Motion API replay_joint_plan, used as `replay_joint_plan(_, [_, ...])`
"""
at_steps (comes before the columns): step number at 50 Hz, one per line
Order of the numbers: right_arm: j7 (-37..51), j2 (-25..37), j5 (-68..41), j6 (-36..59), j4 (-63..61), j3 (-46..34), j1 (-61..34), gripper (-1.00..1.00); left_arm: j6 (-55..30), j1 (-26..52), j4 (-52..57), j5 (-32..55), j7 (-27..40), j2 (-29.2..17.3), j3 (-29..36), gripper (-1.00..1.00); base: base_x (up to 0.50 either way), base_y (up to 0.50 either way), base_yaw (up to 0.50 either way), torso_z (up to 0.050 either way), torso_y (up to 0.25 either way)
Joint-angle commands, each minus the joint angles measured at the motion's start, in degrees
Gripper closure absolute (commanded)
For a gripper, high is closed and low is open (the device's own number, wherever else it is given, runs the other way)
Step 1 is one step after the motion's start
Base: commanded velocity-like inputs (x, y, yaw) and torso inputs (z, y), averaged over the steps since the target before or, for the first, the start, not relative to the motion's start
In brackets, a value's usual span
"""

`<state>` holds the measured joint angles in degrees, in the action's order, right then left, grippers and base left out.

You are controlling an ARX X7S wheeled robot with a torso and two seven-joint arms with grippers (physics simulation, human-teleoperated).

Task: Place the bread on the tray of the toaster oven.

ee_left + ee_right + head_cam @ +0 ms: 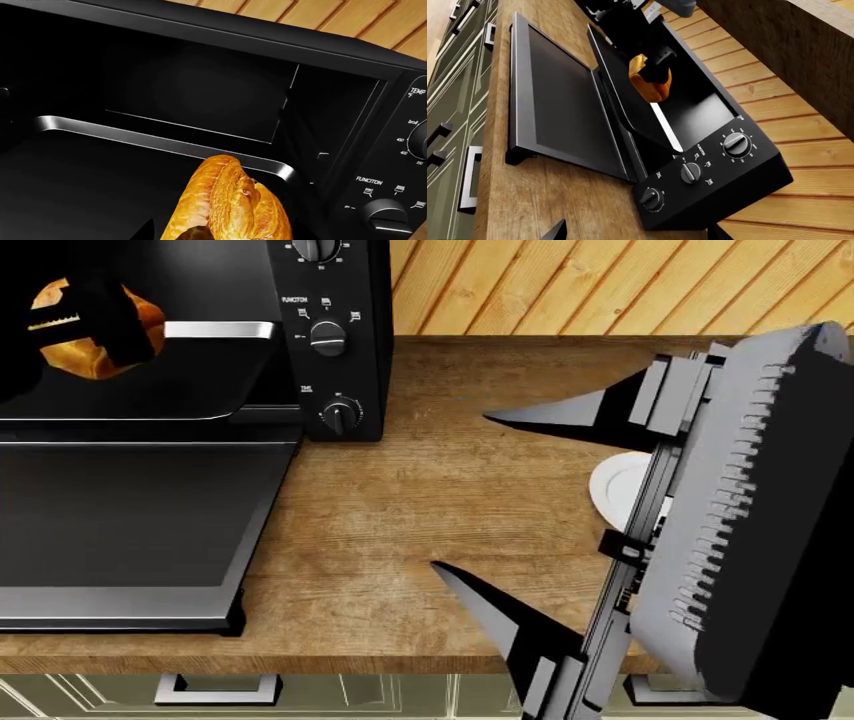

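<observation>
The toaster oven (334, 340) stands at the back left of the counter with its door (134, 520) folded down flat. The dark tray (220, 330) is slid out over the door; its shiny rim (167, 142) shows in the left wrist view. My left gripper (94, 325) is shut on the golden-brown bread (80, 345) and holds it just above the tray. The bread (227, 205) fills the left wrist view's lower middle and also shows in the right wrist view (644, 80). My right gripper (461, 490) is open and empty over the counter, right of the oven.
A round white plate (611, 485) lies on the wooden counter (400, 540), mostly hidden behind my right arm. The oven's knob column (690, 172) faces the right gripper. A wood-panelled wall (601, 285) runs behind. Cabinet drawers (214, 690) sit below the counter edge.
</observation>
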<state>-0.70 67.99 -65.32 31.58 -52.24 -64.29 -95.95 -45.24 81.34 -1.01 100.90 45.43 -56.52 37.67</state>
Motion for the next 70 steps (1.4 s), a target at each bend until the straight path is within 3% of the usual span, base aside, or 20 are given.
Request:
replay_joint_plan(1, [-0.12, -0.2, 0.87, -0.18, 0.45, -0.31, 0.93, -1.0, 1.32, 1.07, -1.59, -1.2, 0.18, 0.47, -0.52, 1.0, 0.0, 0.0, 0.0, 0.0, 0.0])
replay_joint_plan(49, [-0.49, 0.76, 3.4, -0.95, 1.11, -1.23, 3.91, -1.0, 4.16, 5.91, -15.19, -9.21, -2.99, 7.07, 1.36, 1.0, 0.0, 0.0, 0.0, 0.0, 0.001])
replay_joint_plan(50, [-0.46, 0.74, 3.42, -1.0, 1.11, -1.22, 3.96, -1.0, 4.04, 5.93, -15.14, -9.23, -2.91, 7.03, 1.42, -1.0, 0.0, 0.0, 0.0, 0.01, 0.0])
replay_joint_plan(70, [-0.25, 0.94, 3.5, -1.17, 0.8, -1.12, 4.42, -1.0, 3.42, 4.92, -12.64, -7.55, -1.69, 4.99, 0.54, -1.0, 0.0, 0.0, 0.0, 0.0, 0.0])
